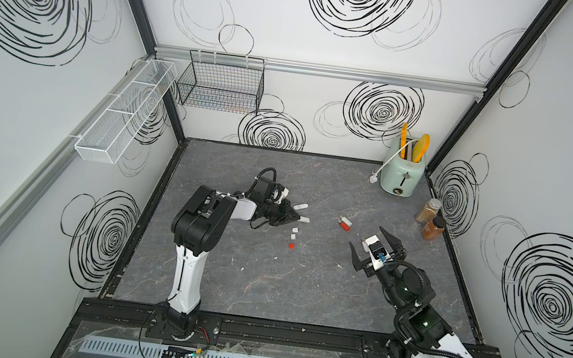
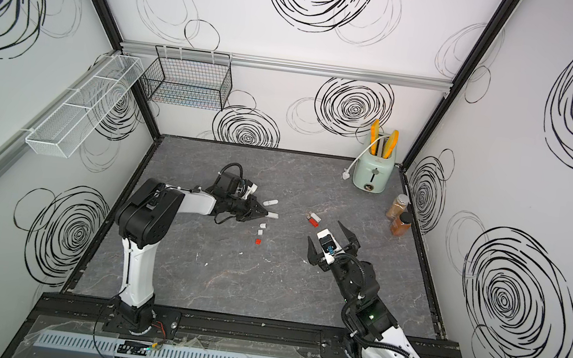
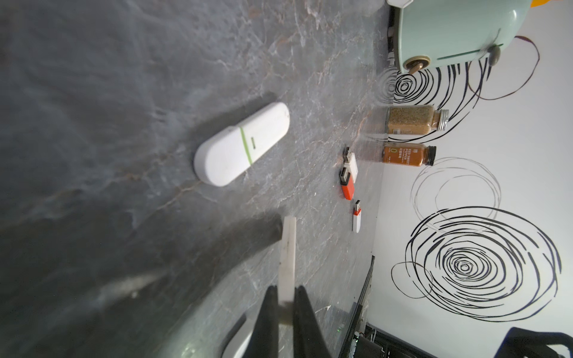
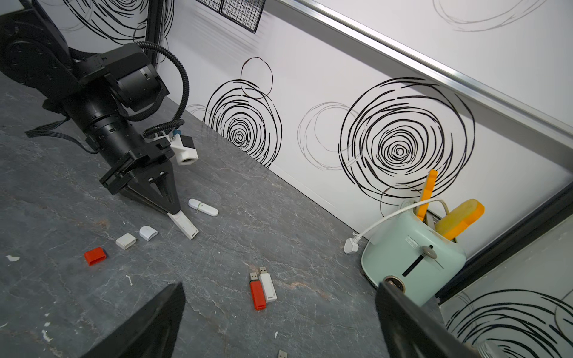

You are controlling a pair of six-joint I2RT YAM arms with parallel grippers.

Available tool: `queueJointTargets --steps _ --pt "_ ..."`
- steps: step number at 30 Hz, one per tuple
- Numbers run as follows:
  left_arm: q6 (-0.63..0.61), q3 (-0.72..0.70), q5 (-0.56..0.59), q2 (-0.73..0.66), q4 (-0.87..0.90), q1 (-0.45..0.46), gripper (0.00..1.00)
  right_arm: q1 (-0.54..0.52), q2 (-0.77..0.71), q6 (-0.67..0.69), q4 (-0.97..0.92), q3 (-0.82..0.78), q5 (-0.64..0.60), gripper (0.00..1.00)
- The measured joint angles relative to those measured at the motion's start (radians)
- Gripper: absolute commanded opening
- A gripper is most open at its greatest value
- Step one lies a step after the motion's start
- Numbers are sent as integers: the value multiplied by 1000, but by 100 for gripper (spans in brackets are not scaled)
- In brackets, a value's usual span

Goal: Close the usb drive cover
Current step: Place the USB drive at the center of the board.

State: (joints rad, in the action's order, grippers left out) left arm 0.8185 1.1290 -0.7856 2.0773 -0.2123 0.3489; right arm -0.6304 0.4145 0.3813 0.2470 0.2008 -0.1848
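My left gripper (image 1: pixel 299 218) (image 3: pixel 286 291) is shut on a slim white usb drive (image 4: pixel 183 224) (image 3: pixel 287 248), whose free end touches the grey table. Just beyond it lies a rounded white stick with a green line (image 3: pixel 242 144) (image 1: pixel 301 207). Close to the left gripper sit a red cap (image 4: pixel 95 255) (image 1: pixel 291 246) and two white caps (image 4: pixel 126 241) (image 4: pixel 148 232). A red drive (image 4: pixel 258 294) (image 1: pixel 346 226) and a white drive (image 4: pixel 268 286) lie side by side with bare connectors. Above and near them my right gripper (image 1: pixel 366 238) (image 4: pixel 280 291) hangs open, holding nothing.
A mint toaster (image 1: pixel 402 172) with its loose plug stands in the back right corner. Two spice jars (image 1: pixel 428 210) (image 1: pixel 433 228) stand by the right wall. A small white-and-red drive (image 3: pixel 357 217) lies near the pair. Wire baskets (image 1: pixel 220 83) hang on the walls.
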Motion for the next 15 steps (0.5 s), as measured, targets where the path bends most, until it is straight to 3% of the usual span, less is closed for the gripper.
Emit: queueJointTargets --steps 15 --pt "-48 33 11 7 96 -14 54 6 -3 0 0 -1 3 99"
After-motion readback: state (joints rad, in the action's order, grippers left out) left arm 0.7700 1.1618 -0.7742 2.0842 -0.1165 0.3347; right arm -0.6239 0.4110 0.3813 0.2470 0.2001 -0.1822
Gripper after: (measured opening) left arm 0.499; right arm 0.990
